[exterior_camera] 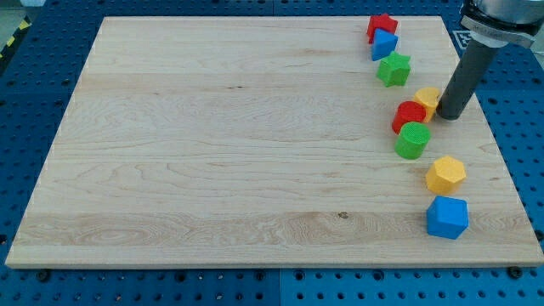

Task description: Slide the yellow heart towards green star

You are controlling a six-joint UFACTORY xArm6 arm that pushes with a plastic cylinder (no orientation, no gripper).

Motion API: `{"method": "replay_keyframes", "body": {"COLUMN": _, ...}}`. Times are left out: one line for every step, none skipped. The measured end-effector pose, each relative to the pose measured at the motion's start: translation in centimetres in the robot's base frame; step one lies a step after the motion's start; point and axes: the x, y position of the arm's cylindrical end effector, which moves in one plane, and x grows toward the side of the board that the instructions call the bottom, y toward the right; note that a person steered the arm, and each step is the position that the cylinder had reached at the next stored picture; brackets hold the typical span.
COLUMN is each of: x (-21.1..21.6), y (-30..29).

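Eight coloured blocks crowd the right side of a pale wooden board (pixel 212 153) that rests on a blue perforated table (pixel 518 127). At the view's top right, a red star (pixel 382 25) touches a blue block (pixel 384 45) just below it, and the green star (pixel 394 70) sits just under that pair. Lower down, the yellow heart (pixel 427 99) lies below and to the right of the green star, apart from it, partly hidden behind the red block; my tip (pixel 448 116) presses against the heart's right edge. The rod itself rises dark and straight toward the view's top right corner; it has no jaws to spread or close, so it grips nothing. A red block (pixel 410 115) sits touching the heart's lower left, with a green cylinder (pixel 413 140) just beneath it. Farther toward the view's bottom, a yellow hexagonal block (pixel 446 174) stands above a blue block (pixel 447 218), the two close together near the board's right edge.
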Motion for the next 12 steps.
{"method": "replay_keyframes", "body": {"x": 1.1, "y": -1.1}}
{"method": "replay_keyframes", "body": {"x": 1.6, "y": -1.7}}
{"method": "replay_keyframes", "body": {"x": 1.6, "y": -1.8}}
{"method": "replay_keyframes", "body": {"x": 1.6, "y": -1.6}}
{"method": "replay_keyframes", "body": {"x": 1.6, "y": -0.2}}
{"method": "replay_keyframes", "body": {"x": 1.6, "y": 0.5}}
{"method": "replay_keyframes", "body": {"x": 1.5, "y": 0.5}}
{"method": "replay_keyframes", "body": {"x": 0.6, "y": 0.5}}
{"method": "replay_keyframes", "body": {"x": 0.2, "y": -0.6}}
{"method": "replay_keyframes", "body": {"x": 0.2, "y": -2.6}}
{"method": "replay_keyframes", "body": {"x": -0.1, "y": -3.0}}
{"method": "replay_keyframes", "body": {"x": -0.4, "y": -3.0}}
